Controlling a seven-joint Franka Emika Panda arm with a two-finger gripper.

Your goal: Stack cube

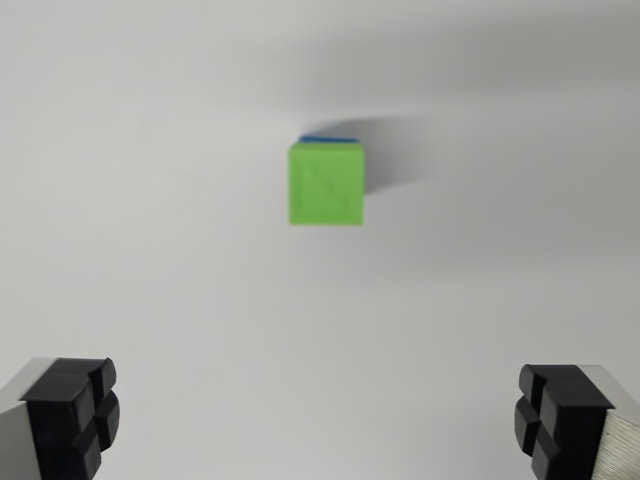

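Two black fingertip pads occupy the bottom corners of the wrist view: one pad (75, 415) at the wrist view's left, the other pad (560, 415) at the wrist view's right. Each pad is mounted on a grey metal finger body that runs out of the lower edge. Each pad face shows moulded blocks separated by grooves.

Gripper (318, 420) state: spread wide, with the jaws far apart and nothing between them. No object touches either pad.

Beyond the fingers, a plain white surface (150, 260) fills the whole view. It shows no markings.

Farther out, above the centre of the view, sits a green cube (326, 185). Its top face is turned toward the camera, with faint raised or recessed shapes on it; the picture is slightly blurred, so the shapes cannot be read. The cube lies between the two finger lines, well apart from both pads.

Along the far upper edge of the green cube, a thin strip of a blue cube (328, 139) shows. The green cube rests on top of it and covers nearly all of it.

A soft grey shadow (395, 155) extends from the stack toward the wrist view's right and upward across the surface.
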